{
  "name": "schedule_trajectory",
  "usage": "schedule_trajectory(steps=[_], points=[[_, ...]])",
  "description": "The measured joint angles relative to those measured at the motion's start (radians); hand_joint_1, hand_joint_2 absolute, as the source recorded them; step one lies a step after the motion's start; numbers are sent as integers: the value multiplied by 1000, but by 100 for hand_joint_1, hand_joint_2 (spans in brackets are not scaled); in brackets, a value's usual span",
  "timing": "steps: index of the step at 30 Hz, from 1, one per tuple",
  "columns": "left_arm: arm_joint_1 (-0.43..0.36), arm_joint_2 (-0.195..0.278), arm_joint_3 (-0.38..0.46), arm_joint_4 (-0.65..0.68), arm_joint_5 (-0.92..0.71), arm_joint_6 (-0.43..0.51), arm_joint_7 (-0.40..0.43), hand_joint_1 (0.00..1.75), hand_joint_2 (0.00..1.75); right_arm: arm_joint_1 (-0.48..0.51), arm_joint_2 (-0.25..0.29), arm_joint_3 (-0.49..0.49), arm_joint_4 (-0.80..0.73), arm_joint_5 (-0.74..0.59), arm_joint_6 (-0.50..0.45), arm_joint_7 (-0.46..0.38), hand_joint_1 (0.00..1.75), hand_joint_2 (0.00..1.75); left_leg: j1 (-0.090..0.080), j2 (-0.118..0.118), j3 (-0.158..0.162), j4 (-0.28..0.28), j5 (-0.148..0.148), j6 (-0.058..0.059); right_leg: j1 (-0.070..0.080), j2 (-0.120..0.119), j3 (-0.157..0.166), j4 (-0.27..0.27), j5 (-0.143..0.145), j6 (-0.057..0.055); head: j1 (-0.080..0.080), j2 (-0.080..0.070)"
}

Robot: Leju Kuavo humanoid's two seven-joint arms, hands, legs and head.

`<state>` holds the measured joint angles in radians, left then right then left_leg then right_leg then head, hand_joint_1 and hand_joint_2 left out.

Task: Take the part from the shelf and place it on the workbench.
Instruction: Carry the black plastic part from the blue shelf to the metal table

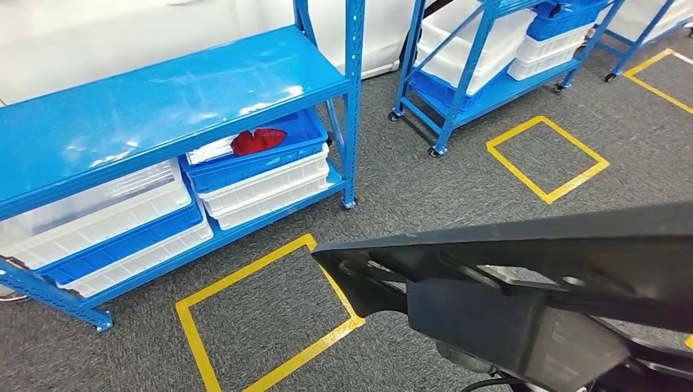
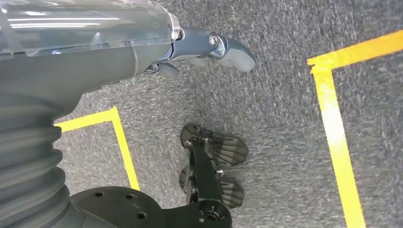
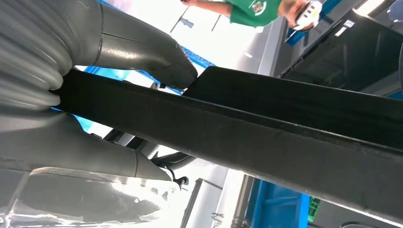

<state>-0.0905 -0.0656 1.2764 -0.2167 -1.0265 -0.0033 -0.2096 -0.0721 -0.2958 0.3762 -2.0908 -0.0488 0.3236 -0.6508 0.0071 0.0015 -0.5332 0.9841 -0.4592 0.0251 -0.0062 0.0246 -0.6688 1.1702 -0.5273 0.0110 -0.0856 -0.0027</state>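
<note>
Black and long, the part (image 1: pixel 523 269) crosses the lower right of the head view nearest the camera, its long axis running roughly level, its narrow end pointing left toward a yellow floor square (image 1: pixel 266 314) and its thicker end passing off the right edge. It is off the shelf, carried above the grey carpet (image 1: pixel 425 188). Left of the part stands the blue shelf (image 1: pixel 163 98), well apart from it, with white and blue bins (image 1: pixel 253 175) on its lower level and a red item (image 1: pixel 257 140) in the top blue bin. The left robot hand (image 2: pixel 209 50) hangs over the carpet with nothing in it, its fingers loosely apart. The right robot hand (image 3: pixel 119 99) is clamped on the part, thumb on one face and palm on the other, the part stretching away from it. Beyond, a person in a green shirt (image 3: pixel 249 10) stands.
</note>
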Motion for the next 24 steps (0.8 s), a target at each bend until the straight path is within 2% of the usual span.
schedule_trajectory(steps=[1, 2, 3, 4, 5, 7, 8, 9, 11, 12, 13, 15, 16, 17, 18, 19, 20, 22, 23, 24], points=[[2, -2, 0, 0, 0, -2, 1, 0, 175, 0, 0, 0, 4, 0, 4, 0, 175, 175, -1, 13, -2, 1, 0, 1, -3, -10, -30, 66, -29, 3, 0, 0], [4, -3, 0, 0, 0, -5, 2, 0, 175, 1, 0, -1, 9, 0, 8, 0, 175, 175, -2, 27, -4, 2, 0, 0, -6, -14, -50, 113, -43, 6, 0, 0], [4, -4, 0, 0, 1, -11, 3, 0, 175, 0, 0, -2, 15, 0, 11, 0, 175, 175, -2, 39, -5, 3, -1, 0, -9, -18, -53, 124, -39, 9, 0, 0], [4, -5, 0, 0, 2, -17, 3, 0, 175, -1, 0, -4, 21, -1, 16, 0, 175, 175, -1, 51, -6, 4, -2, -2, -12, -23, -34, 94, -17, 12, 0, 0], [3, -6, 0, 0, 3, -22, 2, 0, 175, -3, 0, -7, 27, -4, 20, 1, 175, 175, -1, 62, -6, 6, -3, -4, -14, -36, 4, 27, 17, 13, 0, 0], [2, -8, 0, 0, 7, -26, -3, 0, 175, -11, 0, -16, 42, -13, 32, 1, 175, 175, -5, 81, -5, 11, -8, -13, -11, -76, 75, -103, 58, 8, 0, 0], [1, -9, 0, 0, 9, -26, -7, 0, 175, -15, 0, -22, 51, -20, 39, 1, 175, 175, -7, 88, -5, 14, -11, -19, -7, -88, 93, -139, 65, 3, 0, 0], [1, -9, 0, 0, 11, -24, -12, 0, 175, -19, 0, -29, 62, -27, 47, 1, 175, 175, -8, 97, -4, 15, -12, -24, -3, -90, 94, -148, 62, -4, 0, 0], [-2, -9, 1, 0, 17, -21, -21, 0, 175, -23, 0, -41, 84, -38, 64, 1, 175, 175, -8, 111, -2, 15, -16, -36, -2, -67, 91, -150, 66, -17, 0, 0], [-4, -9, 1, 0, 22, -20, -25, 0, 175, -26, 0, -45, 94, -41, 71, 1, 175, 175, -6, 101, -3, 23, -23, -43, -4, -58, 91, -153, 69, -23, 0, 0], [-5, -9, 2, 0, 27, -21, -28, 0, 175, -31, 0, -48, 104, -44, 79, 0, 175, 175, -4, 79, -11, 45, -40, -48, -6, -48, 91, -156, 73, -29, 0, 0], [-5, -8, 5, 0, 37, -19, -33, 0, 175, -44, 0, -51, 125, -53, 92, 1, 175, 175, 0, 26, -57, 149, -99, -56, -7, -29, 89, -158, 78, -38, 0, 0], [-3, -8, 8, 0, 43, -17, -36, 0, 175, -54, -1, -52, 139, -60, 99, 2, 175, 175, 0, 13, -90, 218, -129, -57, -6, -18, 87, -157, 79, -41, 0, 0], [0, -8, 12, 0, 51, -12, -40, 0, 175, -66, -1, -52, 156, -70, 107, 4, 175, 175, 0, 8, -118, 273, -146, -57, -5, -4, 86, -156, 80, -42, 0, 0], [1, -8, 17, 0, 58, -8, -44, 0, 175, -82, -1, -52, 177, -84, 115, 8, 175, 175, 0, 7, -134, 300, -145, -56, -4, 10, 84, -154, 80, -43, 0, 0], [1, -8, 23, 0, 65, -4, -49, 0, 175, -101, -1, -52, 199, -98, 123, 12, 175, 175, 0, 5, -131, 286, -122, -53, -3, 24, 84, -152, 80, -43, 0, 0], [1, -6, 28, 0, 70, -1, -52, 0, 175, -121, -1, -52, 219, -111, 130, 17, 175, 175, 0, -2, -110, 235, -85, -49, -3, 38, 84, -150, 80, -42, 0, 0], [-1, -1, 34, 0, 74, 0, -53, 0, 175, -157, -1, -51, 253, -129, 138, 28, 175, 175, 1, -48, -55, 98, -20, -38, -3, 61, 82, -147, 81, -38, 0, 0], [-1, 2, 36, 0, 74, 1, -52, 0, 175, -174, -1, -51, 267, -133, 140, 36, 175, 175, 1, -67, -37, 53, -5, -35, -4, 72, 79, -146, 83, -33, 0, 0], [-2, 4, 39, 0, 74, 1, -51, 0, 175, -187, -1, -49, 281, -136, 143, 44, 175, 175, 0, -79, -28, 31, -1, -32, -6, 82, 76, -146, 85, -27, 0, 0]])
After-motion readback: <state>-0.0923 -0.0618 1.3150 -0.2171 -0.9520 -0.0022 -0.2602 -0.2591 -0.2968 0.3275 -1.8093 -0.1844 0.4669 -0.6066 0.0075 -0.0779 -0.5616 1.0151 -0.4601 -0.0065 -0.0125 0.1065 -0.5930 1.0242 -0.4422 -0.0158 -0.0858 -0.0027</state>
